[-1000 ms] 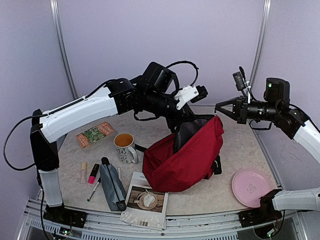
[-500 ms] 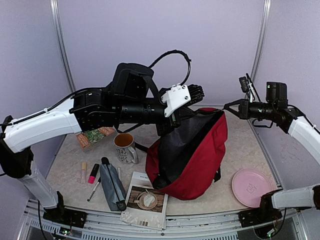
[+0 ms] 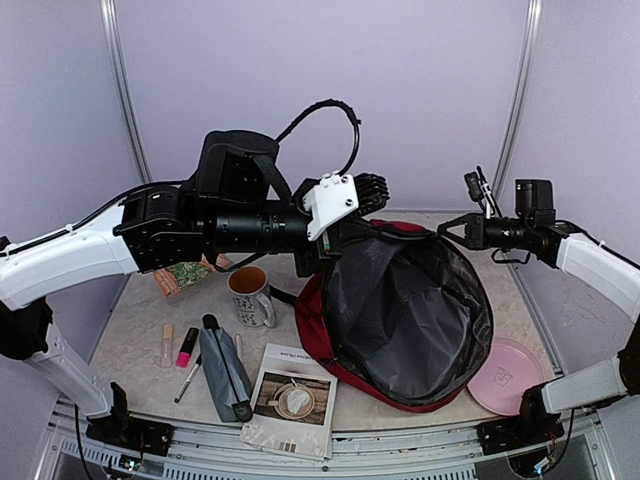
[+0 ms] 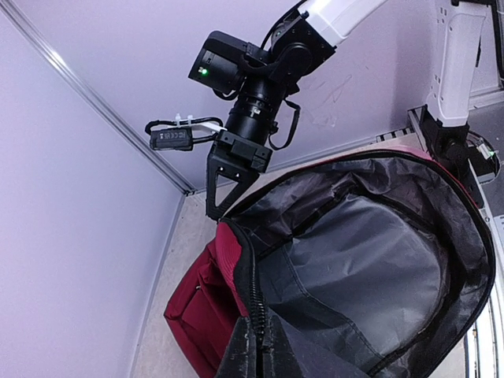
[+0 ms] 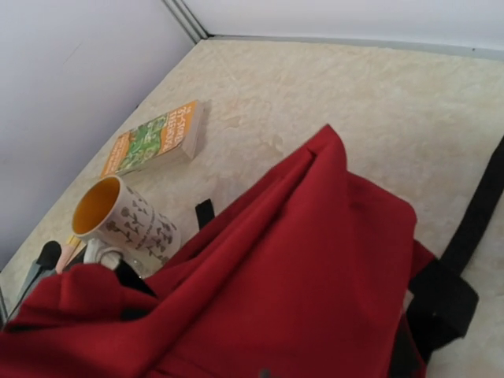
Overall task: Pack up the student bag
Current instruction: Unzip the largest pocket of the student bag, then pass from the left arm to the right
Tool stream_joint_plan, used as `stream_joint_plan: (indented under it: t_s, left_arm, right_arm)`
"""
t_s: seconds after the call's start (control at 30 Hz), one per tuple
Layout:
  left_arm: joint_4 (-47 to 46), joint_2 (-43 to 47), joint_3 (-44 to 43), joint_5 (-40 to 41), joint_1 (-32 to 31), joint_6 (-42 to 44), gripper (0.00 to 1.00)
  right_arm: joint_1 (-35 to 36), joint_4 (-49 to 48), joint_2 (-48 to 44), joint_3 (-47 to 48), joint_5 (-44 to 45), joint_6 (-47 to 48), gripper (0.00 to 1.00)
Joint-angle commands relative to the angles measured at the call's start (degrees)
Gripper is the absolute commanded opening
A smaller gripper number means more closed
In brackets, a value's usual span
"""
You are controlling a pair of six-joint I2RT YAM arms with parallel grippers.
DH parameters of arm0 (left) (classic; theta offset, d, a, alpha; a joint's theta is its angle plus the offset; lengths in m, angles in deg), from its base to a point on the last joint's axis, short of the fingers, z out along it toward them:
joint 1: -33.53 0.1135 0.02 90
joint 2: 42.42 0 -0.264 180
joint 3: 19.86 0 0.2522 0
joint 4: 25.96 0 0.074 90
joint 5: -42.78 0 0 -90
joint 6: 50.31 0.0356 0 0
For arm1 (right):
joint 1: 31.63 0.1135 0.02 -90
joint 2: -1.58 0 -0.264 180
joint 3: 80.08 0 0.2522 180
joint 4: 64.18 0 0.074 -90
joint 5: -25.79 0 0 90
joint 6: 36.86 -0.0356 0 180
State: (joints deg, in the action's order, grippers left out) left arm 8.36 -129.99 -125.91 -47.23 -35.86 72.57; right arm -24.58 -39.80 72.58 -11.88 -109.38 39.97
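Note:
The student bag (image 3: 400, 310), dark red with a grey lining, is held up over the table with its mouth gaping toward the front. My left gripper (image 3: 322, 262) is shut on the zipper rim at the bag's left side. In the left wrist view its fingers (image 4: 258, 331) pinch the black zipper edge. My right gripper (image 3: 447, 228) is shut on the opposite rim, and it also shows in the left wrist view (image 4: 214, 209). The right wrist view shows the bag's red outer fabric (image 5: 299, 291); that gripper's own fingers are hidden there.
On the table left of the bag stand a patterned mug (image 3: 248, 292) and a green-orange book (image 3: 188, 270). A grey pencil pouch (image 3: 226, 372), pink highlighter (image 3: 186, 347), pen (image 3: 187, 382) and notebook (image 3: 290, 400) lie in front. A pink plate (image 3: 505, 375) sits at right.
Both grippers have pulled the rim apart, the left moving up and the right down. The bag went from a folded red heap to a wide-open mouth showing the grey lining. The left arm swung higher and nearer.

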Motion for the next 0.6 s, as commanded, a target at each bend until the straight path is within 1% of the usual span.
stream_joint_plan:
  t_s: [0.0,0.1,0.13,0.17,0.2,0.23,0.27,0.3,0.33,0.4,0.47,0.57]
  left_arm:
    - [-7.05,2.80,-1.06,-3.52,-0.15,0.19,0.00]
    - [-8.28,1.26,-0.78,-3.73,2.28,-2.44,0.00]
    - [-8.95,0.35,-0.59,-3.36,3.12,-3.12,0.00]
    - [-9.62,-0.52,-0.41,-2.97,3.57,-3.87,0.00]
    - [-10.41,-1.29,-0.34,-2.70,3.97,-4.78,0.00]
    - [-11.24,-2.23,-0.40,-2.49,4.33,-5.74,0.00]
    - [-12.31,-3.19,-0.62,-2.04,4.61,-7.32,0.00]
    - [-13.17,-4.35,-0.99,-1.56,5.02,-9.18,0.00]
    - [-13.72,-5.53,-1.66,-1.76,5.35,-11.12,0.00]
    - [-14.46,-7.71,-3.14,-3.47,5.78,-13.01,0.00]
    - [-15.20,-9.25,-3.94,-5.06,5.63,-13.08,0.00]
    - [-14.96,-10.61,-4.99,-6.32,5.49,-12.56,0.00]
  right_arm:
    - [-1.78,-1.70,2.79,-0.23,8.02,0.94,0.00]
    - [-1.78,0.31,2.43,1.39,8.07,0.95,0.00]
    - [-1.70,1.50,1.91,2.27,8.14,1.03,0.12]
    - [-1.58,3.00,1.17,3.12,8.42,1.16,0.28]
    - [-1.41,4.51,0.13,4.07,8.81,1.45,0.41]
    - [-1.11,6.26,-1.13,4.81,9.19,1.58,0.58]
    - [-0.75,7.81,-2.40,5.34,9.41,1.72,0.77]
    - [-0.20,9.19,-3.89,5.48,9.67,1.70,0.89]
    - [0.45,11.00,-5.33,5.27,10.11,1.46,0.93]
    - [2.74,13.28,-7.89,3.59,10.73,1.41,0.97]
    - [6.61,16.48,-9.78,3.10,11.03,3.32,0.98]
    - [15.53,19.77,-12.83,3.97,12.70,7.84,0.97]
